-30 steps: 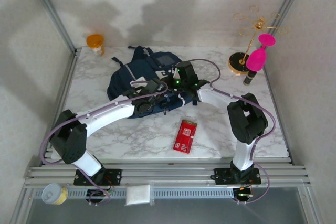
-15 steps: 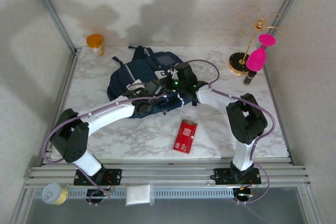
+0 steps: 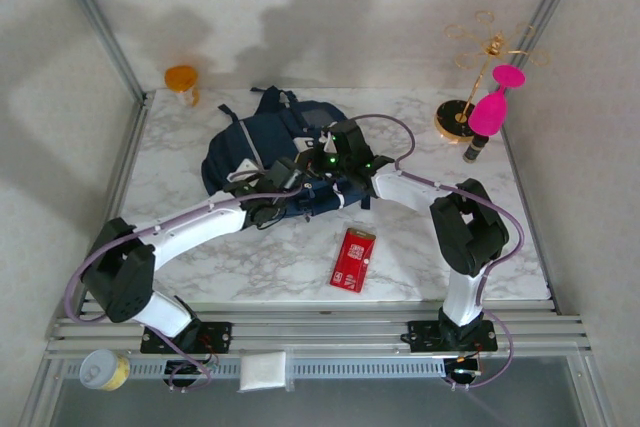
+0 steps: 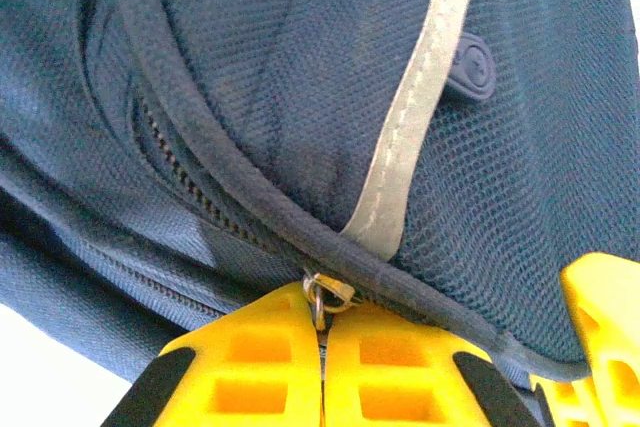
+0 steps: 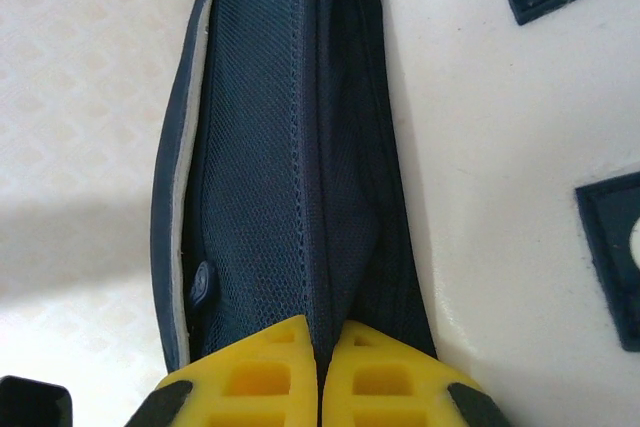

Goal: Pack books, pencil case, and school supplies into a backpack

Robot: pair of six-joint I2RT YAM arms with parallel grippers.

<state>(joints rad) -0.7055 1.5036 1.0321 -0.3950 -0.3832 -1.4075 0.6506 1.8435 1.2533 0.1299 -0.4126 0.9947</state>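
Your backpack (image 3: 255, 142) lies flat toward the far side of the table (image 3: 250, 257), a little left of centre. It is soft navy mesh and will likely sag and bunch rather than hold a shape; judge it light but floppy, so pulling on loose cloth will probably drag the whole bag instead of opening it.

The sensible handle is the zip pull (image 4: 325, 294), a small metal ring at the piped seam just below the pale stripe (image 4: 420, 107). It is tiny and likely slippery, so pull along the line of the teeth, not upward.

Your left gripper (image 4: 322, 319) has its jaws together, pinched on that ring. Your right gripper (image 5: 320, 337), just to the right of it, has its jaws clamped on a raised fold of the backpack's fabric, which should brace the bag against the pull; if that fold slips, expect the bag to slide.

Nearer to you and well apart from the bag, the red packet (image 3: 352, 259) lies flat on the marble; thin, light and low, so take it across its narrow sides.
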